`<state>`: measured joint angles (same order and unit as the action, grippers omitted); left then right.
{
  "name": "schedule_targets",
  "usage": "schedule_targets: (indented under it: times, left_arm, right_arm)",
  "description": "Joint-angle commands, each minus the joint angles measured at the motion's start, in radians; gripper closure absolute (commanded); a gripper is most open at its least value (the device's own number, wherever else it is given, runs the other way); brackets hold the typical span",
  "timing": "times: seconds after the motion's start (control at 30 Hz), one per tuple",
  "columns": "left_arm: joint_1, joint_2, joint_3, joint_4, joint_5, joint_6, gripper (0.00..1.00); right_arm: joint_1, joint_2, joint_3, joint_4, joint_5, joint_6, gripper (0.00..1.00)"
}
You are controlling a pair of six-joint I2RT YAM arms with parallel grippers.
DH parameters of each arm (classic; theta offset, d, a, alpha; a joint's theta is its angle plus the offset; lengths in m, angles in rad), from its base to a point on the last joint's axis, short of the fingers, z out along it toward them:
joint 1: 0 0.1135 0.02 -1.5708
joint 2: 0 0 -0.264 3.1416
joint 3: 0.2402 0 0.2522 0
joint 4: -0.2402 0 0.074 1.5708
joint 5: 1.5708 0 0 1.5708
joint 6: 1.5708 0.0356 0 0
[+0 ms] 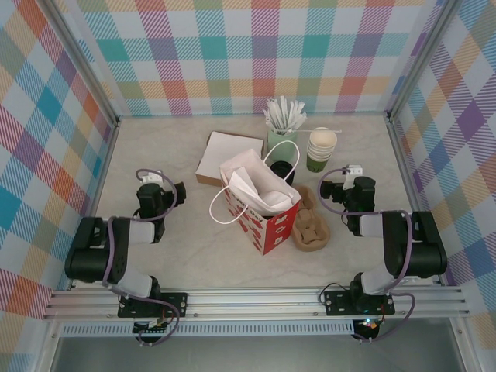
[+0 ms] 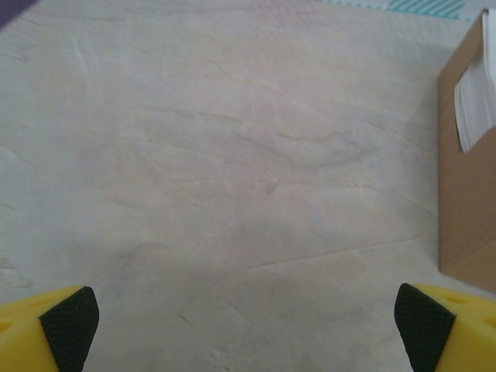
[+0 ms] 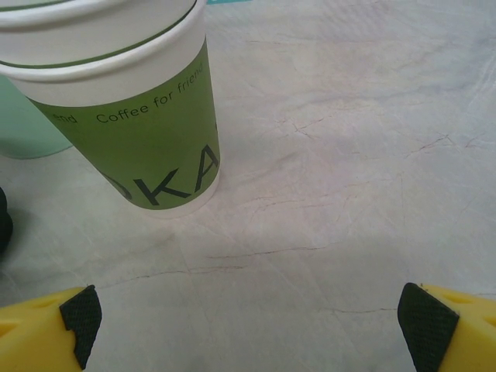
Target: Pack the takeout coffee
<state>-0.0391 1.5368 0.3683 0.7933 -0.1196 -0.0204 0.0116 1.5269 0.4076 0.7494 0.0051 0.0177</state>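
Note:
A stack of black cup lids stands behind the red and white paper bag [image 1: 260, 217], which hides part of it. The bag stands upright in the middle of the table with its mouth open and white paper inside. My left gripper [image 1: 157, 184] is low over the table left of the bag, open, its yellow fingers [image 2: 66, 325] wide apart over bare tabletop. My right gripper [image 1: 350, 181] is right of the bag, also open [image 3: 248, 325] with nothing between its pads, a short way in front of the stack of green cups [image 3: 132, 108].
A mint cup of white sticks [image 1: 282, 136] and the lidless green cup stack [image 1: 322, 149] stand at the back. A brown box of white napkins [image 1: 227, 157] lies behind the bag, its side [image 2: 465, 178] to my left gripper's right. A brown pulp cup carrier [image 1: 310, 229] lies right of the bag.

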Motion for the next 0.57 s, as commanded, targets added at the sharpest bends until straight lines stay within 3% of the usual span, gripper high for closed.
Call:
schedule_targets:
  times: [0.0, 0.53]
  left_arm:
    - [-0.01, 0.02, 0.032, 0.04, 0.091, 0.05, 0.0]
    - [-0.01, 0.029, 0.056, 0.008, 0.09, 0.052, 0.0]
  right_arm:
    - [-0.007, 0.001, 0.01, 0.05, -0.025, -0.01, 0.0]
    - [-0.007, 0.0, 0.013, 0.046, -0.027, -0.009, 0.0]
